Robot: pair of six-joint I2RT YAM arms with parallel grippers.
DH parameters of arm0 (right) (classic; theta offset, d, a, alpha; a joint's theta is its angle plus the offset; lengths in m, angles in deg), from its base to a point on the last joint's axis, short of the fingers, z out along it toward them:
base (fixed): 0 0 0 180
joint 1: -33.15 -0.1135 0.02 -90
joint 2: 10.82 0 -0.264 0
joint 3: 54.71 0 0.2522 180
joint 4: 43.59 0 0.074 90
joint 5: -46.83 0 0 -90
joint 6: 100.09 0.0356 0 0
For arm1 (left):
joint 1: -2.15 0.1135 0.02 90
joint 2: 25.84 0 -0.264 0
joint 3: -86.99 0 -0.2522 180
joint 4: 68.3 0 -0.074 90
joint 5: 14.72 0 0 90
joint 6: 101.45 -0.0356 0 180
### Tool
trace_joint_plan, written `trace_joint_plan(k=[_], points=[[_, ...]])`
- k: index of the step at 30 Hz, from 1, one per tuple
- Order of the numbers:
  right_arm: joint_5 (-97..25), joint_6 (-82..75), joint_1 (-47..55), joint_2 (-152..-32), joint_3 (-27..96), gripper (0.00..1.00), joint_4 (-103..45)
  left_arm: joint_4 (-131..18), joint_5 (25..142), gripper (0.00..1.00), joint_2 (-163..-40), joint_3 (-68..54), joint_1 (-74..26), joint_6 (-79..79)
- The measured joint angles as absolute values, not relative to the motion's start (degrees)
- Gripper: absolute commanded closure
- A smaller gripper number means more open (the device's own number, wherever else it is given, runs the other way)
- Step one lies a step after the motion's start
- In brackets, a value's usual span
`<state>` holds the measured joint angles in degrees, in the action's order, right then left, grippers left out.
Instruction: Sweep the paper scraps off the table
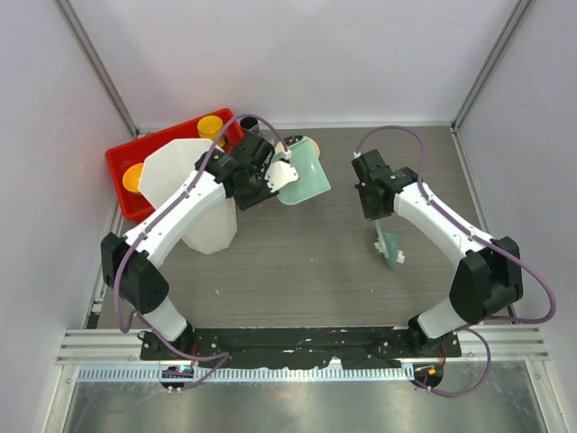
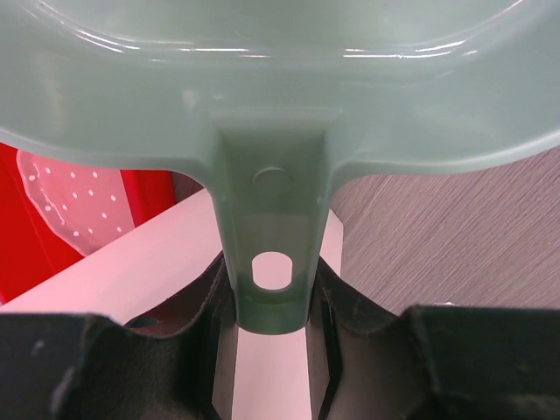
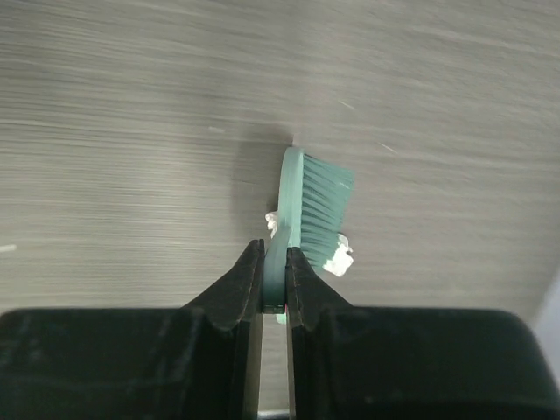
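A green hand brush (image 1: pixel 389 242) hangs bristles-down over the table (image 1: pixel 297 271), its handle pinched in my shut right gripper (image 1: pixel 384 225). In the right wrist view, white paper scraps (image 3: pixel 338 257) cling by the bristles of the brush (image 3: pixel 313 203), one on each side, just beyond the right gripper (image 3: pixel 275 280). Two scraps show at the brush's tip from above. My left gripper (image 1: pixel 273 176) is shut on the handle (image 2: pixel 273 271) of a pale green dustpan (image 1: pixel 304 176), held near the back left. The pan's body (image 2: pixel 280 87) fills the left wrist view above the left gripper (image 2: pixel 273 306).
A red tray (image 1: pixel 122 167) with yellow cups (image 1: pixel 212 126) stands at the back left. A large white bin (image 1: pixel 194 194) lies in front of it, under my left arm. A cream plate's rim (image 1: pixel 309 142) peeks out behind the dustpan. Pale walls close in the table.
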<state>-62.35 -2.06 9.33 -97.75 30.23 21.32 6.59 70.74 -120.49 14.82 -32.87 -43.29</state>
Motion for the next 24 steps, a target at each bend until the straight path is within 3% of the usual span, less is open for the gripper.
trace_joint_plan(k=[9, 24], points=[[-51.6, 5.2, 3.6, -97.3, 36.2, 0.99, 15.0, 8.1, 71.8, 1.0, -118.2, 11.3, -32.8, -43.5], [-56.1, 1.9, 3.3, -91.1, 45.8, 0.99, 21.8, 16.5, 72.8, 1.0, -122.5, 10.4, -44.2, -43.4]])
